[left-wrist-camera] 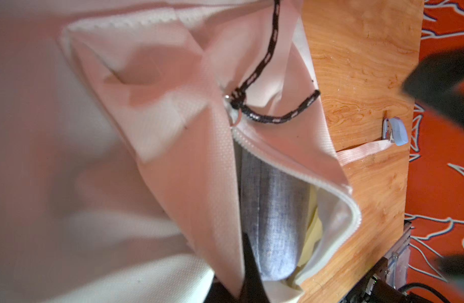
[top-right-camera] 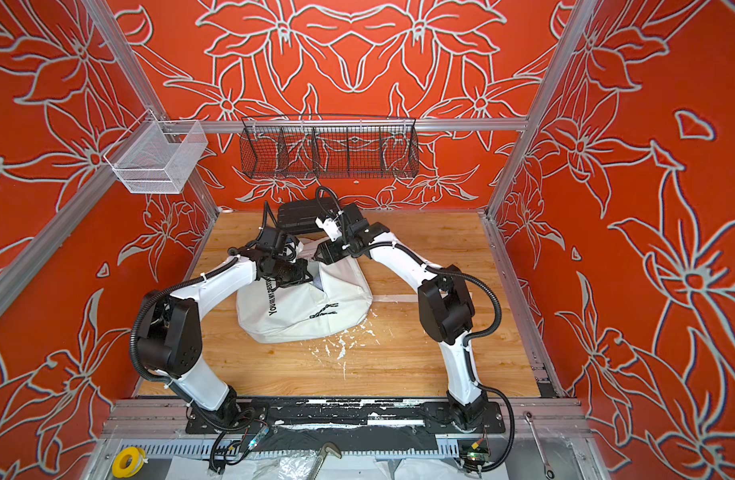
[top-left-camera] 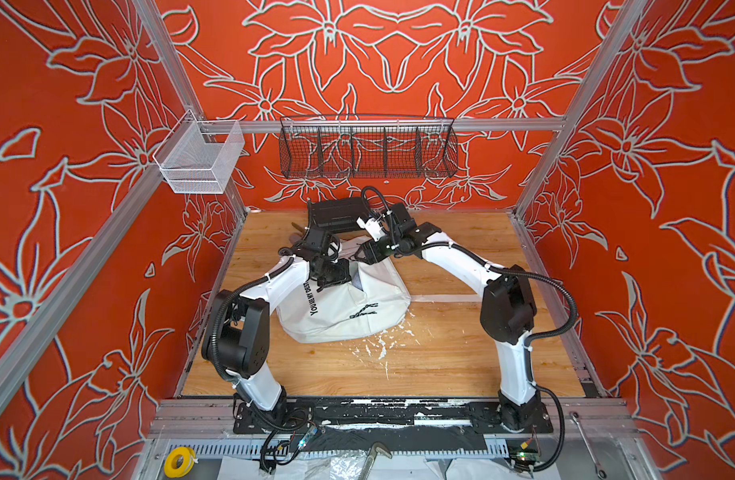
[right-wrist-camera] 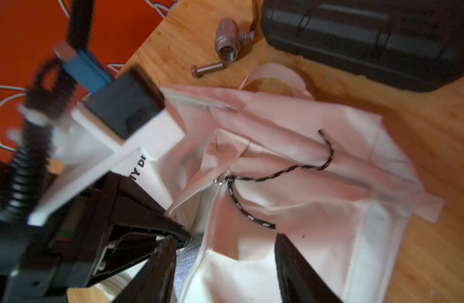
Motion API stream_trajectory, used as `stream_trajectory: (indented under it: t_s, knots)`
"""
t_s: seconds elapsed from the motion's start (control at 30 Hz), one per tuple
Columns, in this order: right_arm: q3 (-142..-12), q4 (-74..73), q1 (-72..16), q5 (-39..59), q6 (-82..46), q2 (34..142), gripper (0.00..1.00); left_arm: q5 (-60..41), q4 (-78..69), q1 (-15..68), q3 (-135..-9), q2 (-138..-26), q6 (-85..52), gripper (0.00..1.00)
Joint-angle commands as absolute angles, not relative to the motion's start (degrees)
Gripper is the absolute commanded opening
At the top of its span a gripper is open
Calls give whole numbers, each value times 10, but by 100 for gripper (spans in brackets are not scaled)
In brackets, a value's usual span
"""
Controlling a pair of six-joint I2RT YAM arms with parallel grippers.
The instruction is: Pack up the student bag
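The student bag (top-left-camera: 349,316) (top-right-camera: 303,316) lies on the wooden table in both top views, white with black lettering. Its main zip stands partly open, showing a blue-grey cloth-covered item and something pale yellow (left-wrist-camera: 312,223) inside. My left gripper (top-left-camera: 344,279) (top-right-camera: 304,276) (left-wrist-camera: 238,288) is shut on a fold of the bag's white fabric beside that opening. My right gripper (top-left-camera: 356,257) (top-right-camera: 314,257) (right-wrist-camera: 225,237) stands open over the bag's zip edge, nothing clamped between its fingers. A black-and-white zip pull cord (left-wrist-camera: 267,119) (right-wrist-camera: 251,210) lies loose on the fabric.
A black ribbed hard case (top-left-camera: 336,216) (right-wrist-camera: 370,39) sits behind the bag. A metal valve (right-wrist-camera: 227,39) and a bolt (right-wrist-camera: 207,68) lie beside it. A white strap (top-left-camera: 444,298) trails right. A black wire basket (top-left-camera: 367,151) and a white mesh basket (top-left-camera: 199,160) hang on the frame.
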State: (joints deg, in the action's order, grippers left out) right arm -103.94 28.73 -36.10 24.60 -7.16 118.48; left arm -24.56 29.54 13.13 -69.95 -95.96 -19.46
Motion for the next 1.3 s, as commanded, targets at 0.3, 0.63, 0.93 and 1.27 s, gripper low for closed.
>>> stream_trajectory:
  t_s: [0.3, 0.63, 0.93, 1.27]
  knots:
    - [-996, 392, -401, 36, -157, 1174, 74, -329, 320, 140, -773, -967, -176, 0]
    - [-1005, 468, -399, -115, -160, 1186, 92, -314, 343, 144, -783, -968, -162, 0]
    - [-741, 91, -371, 69, 9, 950, 97, -301, 347, 144, -775, -985, -154, 0]
    - [-820, 407, -162, 37, -31, 978, 89, -312, 323, 144, -754, -983, -162, 0]
